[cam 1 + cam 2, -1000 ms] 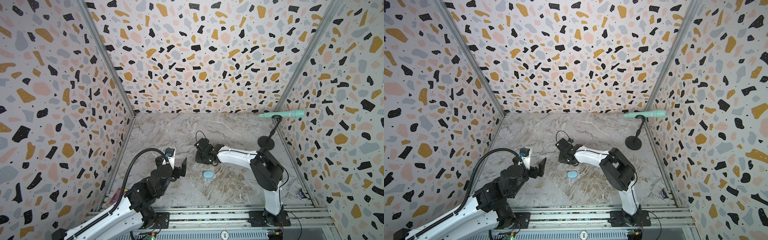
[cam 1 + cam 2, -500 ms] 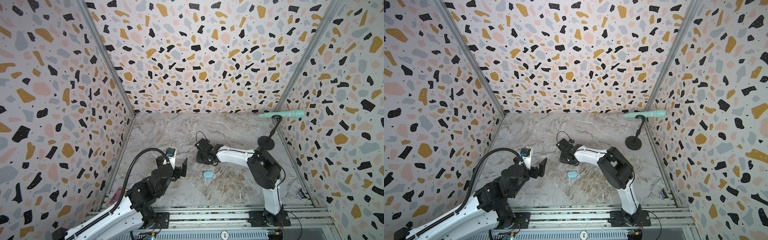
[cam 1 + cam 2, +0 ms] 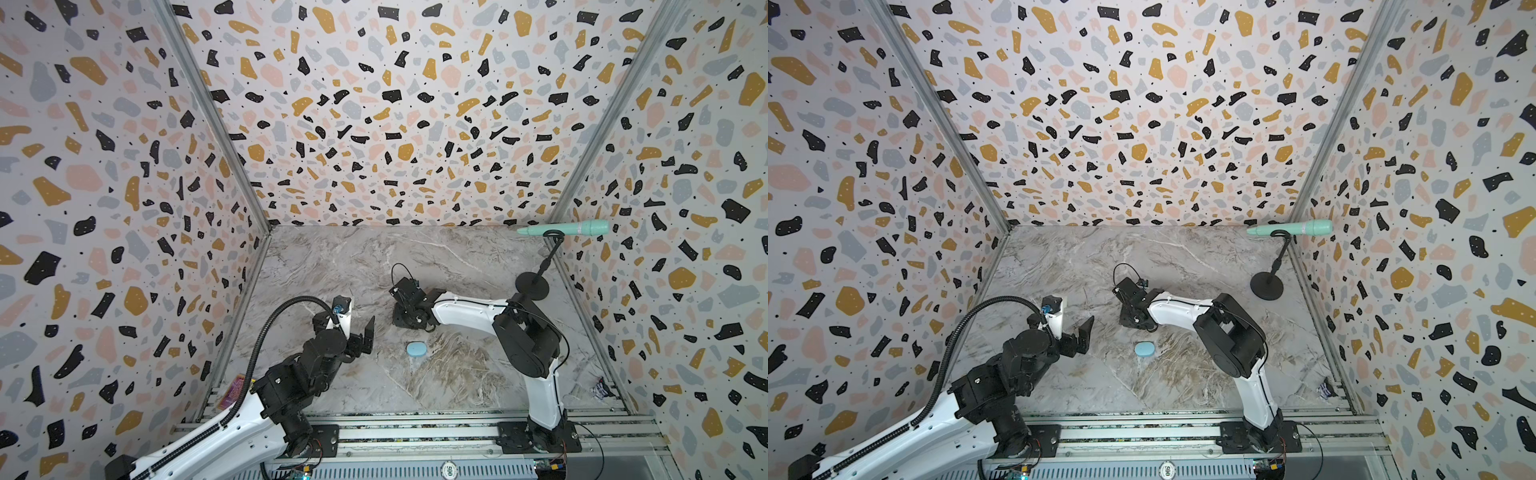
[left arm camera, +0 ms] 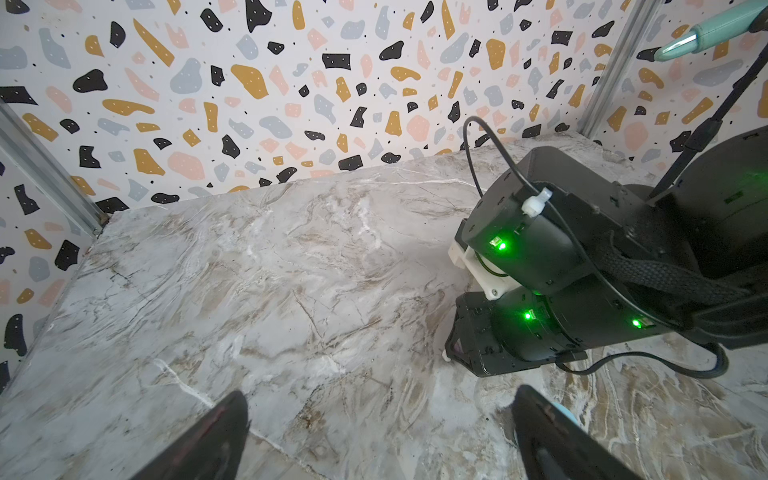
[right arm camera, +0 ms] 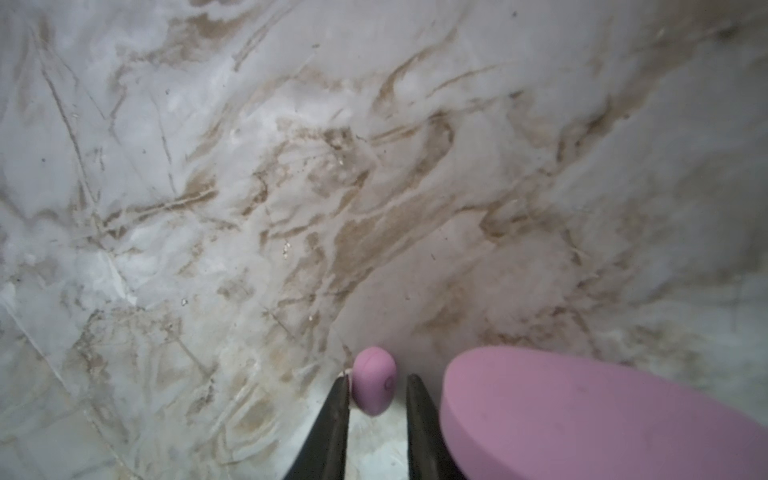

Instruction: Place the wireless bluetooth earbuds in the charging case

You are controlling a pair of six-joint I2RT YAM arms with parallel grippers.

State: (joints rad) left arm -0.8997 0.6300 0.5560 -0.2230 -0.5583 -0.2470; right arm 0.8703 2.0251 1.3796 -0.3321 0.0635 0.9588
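Observation:
In the right wrist view a small pink earbud (image 5: 374, 380) lies on the marble table between the two dark fingers of my right gripper (image 5: 378, 377). One finger touches it and a thin gap shows at the other, so the jaws are narrowly open around it. The pink charging case (image 5: 582, 415) lies closed right beside that gripper. A light blue case (image 3: 416, 349) (image 3: 1144, 349) lies closed mid-table, nearer the front. My left gripper (image 3: 353, 328) (image 4: 380, 399) hovers wide open and empty to the left of the blue case. In both top views the right gripper (image 3: 409, 320) hides the pink items.
A teal microphone (image 3: 569, 228) sits on a black stand with a round base (image 3: 532, 286) at the back right. A small wrapper (image 3: 600, 388) lies at the front right corner. Terrazzo walls close in three sides.
My right arm's elbow has shifted slightly while its gripper stays low at the same spot on the table. The left arm has not moved.

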